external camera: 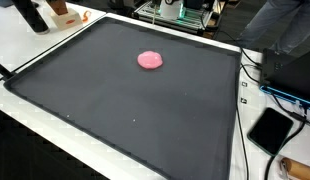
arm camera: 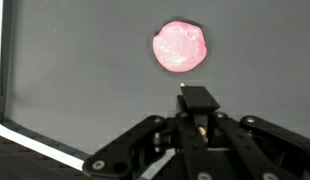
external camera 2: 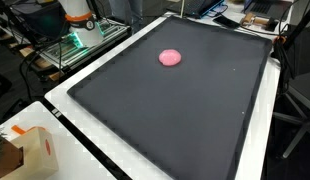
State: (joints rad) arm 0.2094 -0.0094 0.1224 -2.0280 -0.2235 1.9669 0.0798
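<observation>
Lying flat on a dark mat [external camera: 115, 115], a small pink disc [external camera: 150, 60] sits toward one end of it, well apart from every edge in both exterior views. The mat covers most of a white counter [external camera: 25, 130], whose pale border shows around it.

From the wrist view, the tool [arm camera: 198, 97] comes in from the bottom of the picture, its black linkage spread wide below. Its fingertips look like one dark block, but it seems clenched on a thin stick, though the angle is steep and I would not swear to the stick's shape. The disc [arm camera: 180, 46] lies straight ahead of the fingertips, well below them and not touching, with bare mat [arm camera: 85, 70] between. Its outline is roundish and slightly uneven, and its surface is glossy and washed out by the light. The mat's edge runs down the left of this view.

Off the mat, a black flat device [external camera: 270, 130] rests on the counter beside one edge in an exterior view. A cardboard box [external camera 2: 35, 155] stands at a counter corner in an exterior view, well apart from the disc.
</observation>
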